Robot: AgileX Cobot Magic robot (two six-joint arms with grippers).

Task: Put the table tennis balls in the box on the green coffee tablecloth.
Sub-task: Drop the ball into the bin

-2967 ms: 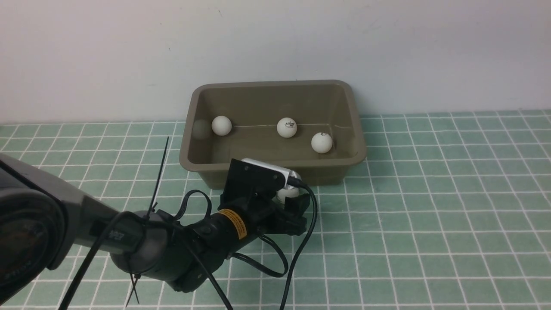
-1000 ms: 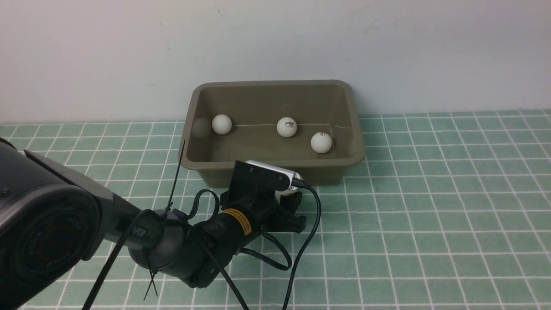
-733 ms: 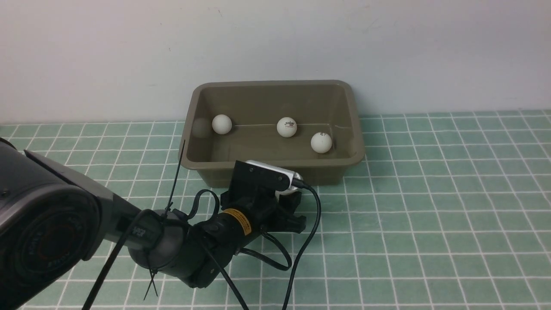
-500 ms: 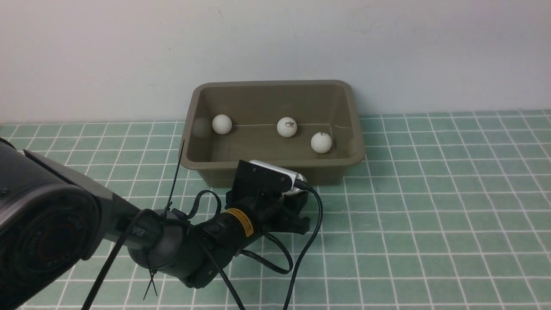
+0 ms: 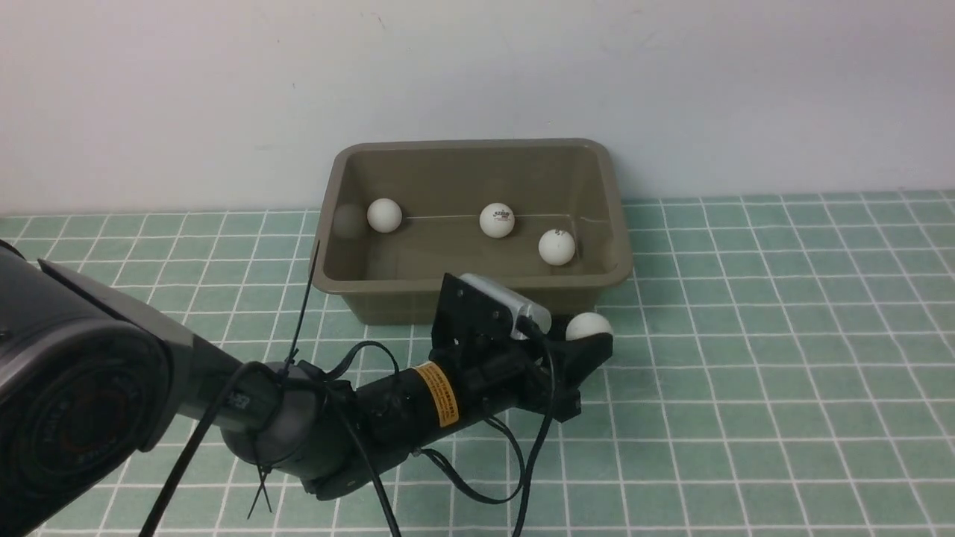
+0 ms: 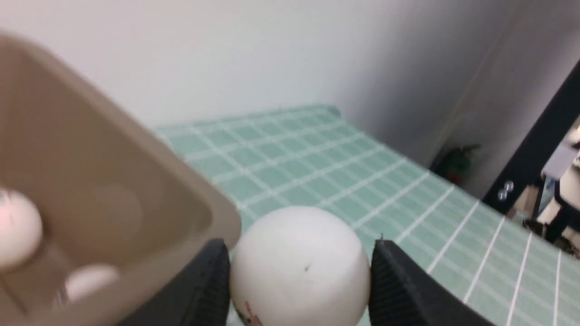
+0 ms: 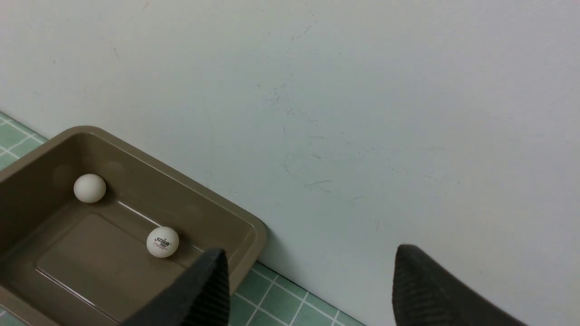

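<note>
- On the front cam the box [image 5: 616, 224] sits in the upper middle of the frame, backed up against the wall [image 5: 186, 97]. It's an olive-brown plastic tub, smooth with a faint sheen, with rounded corners, a flared rim and sloping walls.
- Three small white matte table tennis balls lie on its floor, all apart from each other. The plain ball [image 5: 384, 215] is toward the left end, the logo ball [image 5: 498, 221] with dark and red print is around the middle, and the marked ball [image 5: 557, 247] with a tiny dark scribble is toward the right.
- The fourth ball [image 5: 588, 326] is outside the box, just below its lower right corner in the front frame.
- My left gripper [image 5: 586, 337] is clamped on it. On the left wrist cam the black ribbed pads [image 6: 392, 276] press on either side of it.
- That ball's skin shows a dark speck and a bit of red print. It's held up clear of the cloth.
- The left arm [image 5: 328, 425] comes in from the lower left of the front frame. It's dark and rounded, with a yellow label [image 5: 436, 384], looping black cables [image 5: 533, 425] and a silver-and-black camera [image 5: 496, 302] on the wrist.
- The right gripper [image 7: 308, 290] only shows on its own wrist cam. Its ribbed black fingers are spread wide with nothing between them, and there's scuffed white wall behind.
- The tablecloth [image 5: 746, 373] is teal-green with thin white lines forming small squares. It lies flat under everything.
</note>
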